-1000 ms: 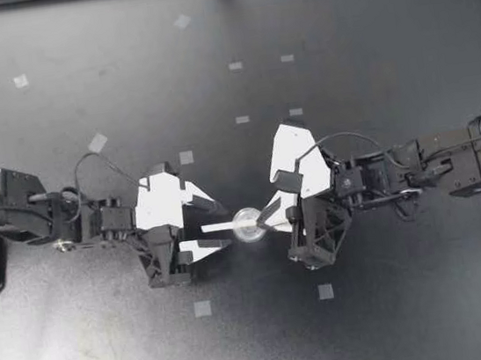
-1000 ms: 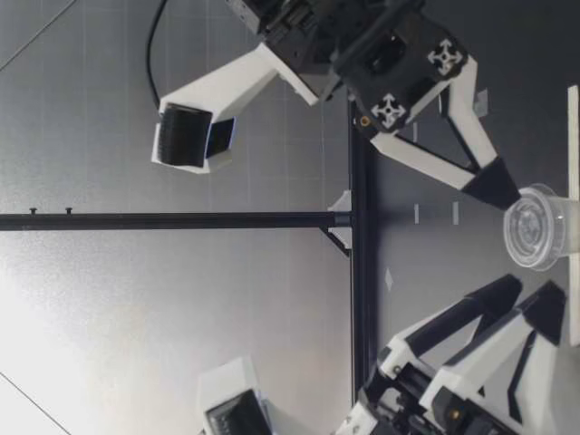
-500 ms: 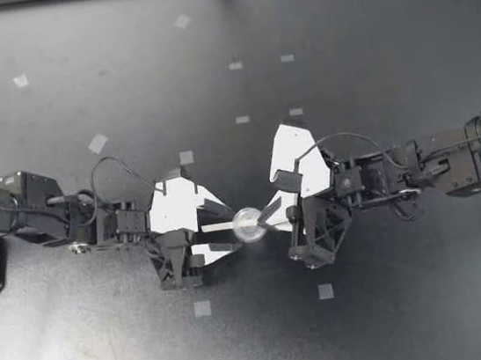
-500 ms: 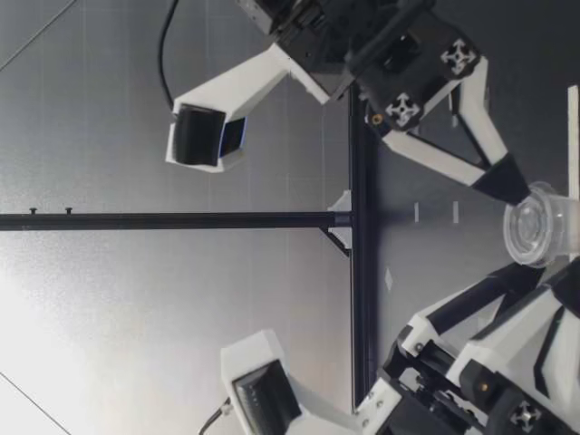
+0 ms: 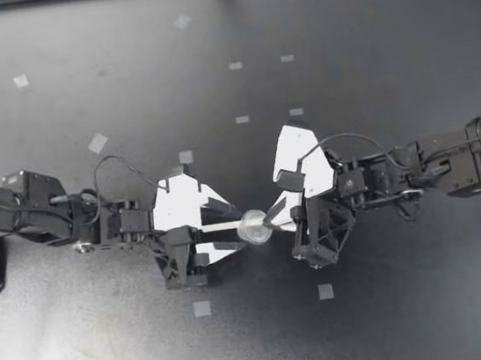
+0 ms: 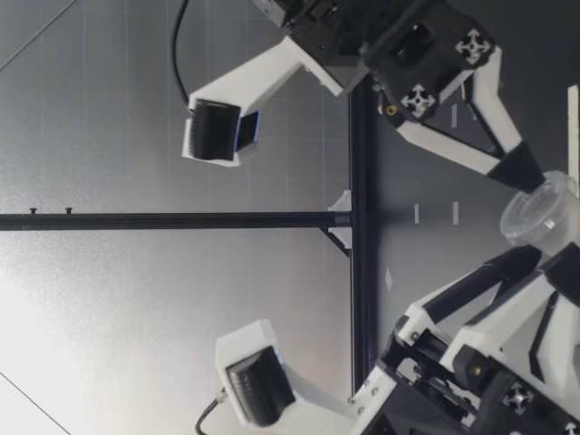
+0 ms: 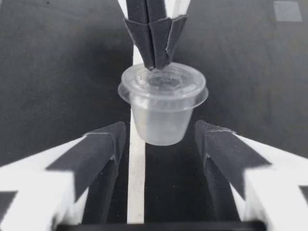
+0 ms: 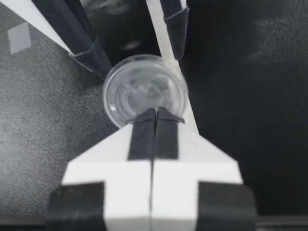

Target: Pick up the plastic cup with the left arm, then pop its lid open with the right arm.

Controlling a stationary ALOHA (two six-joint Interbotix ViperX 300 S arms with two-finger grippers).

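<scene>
Since a second ago my left gripper (image 5: 240, 227) has slid rightward toward the middle of the frame in the top view. Its fingers now stand on either side of the small clear plastic cup with a flanged lid (image 5: 253, 227). The cup has drifted a little to the right and, seen from the low view, tips over at a slight slant.

My right gripper (image 5: 270, 220) comes in from the right of the frame with its fingers clenched together on the near edge of the lid's rim. From its own wrist view the two dark pads meet right over that rim. Holding the cup by so thin an edge seems to be why it hangs askew. The same hold leaves the tapered wall bare all round.

My left gripper's fingers (image 7: 103, 144) flank that bare wall. They are released, each standing just apart from the cup with a gap showing on both sides.

The cup sits over a thin white strip (image 5: 216, 228) on the black table (image 5: 364, 39), just below the centre of the top view. I cannot tell whether its base is clear of the table. Small grey tape squares (image 5: 202, 308) lie well apart from it.
</scene>
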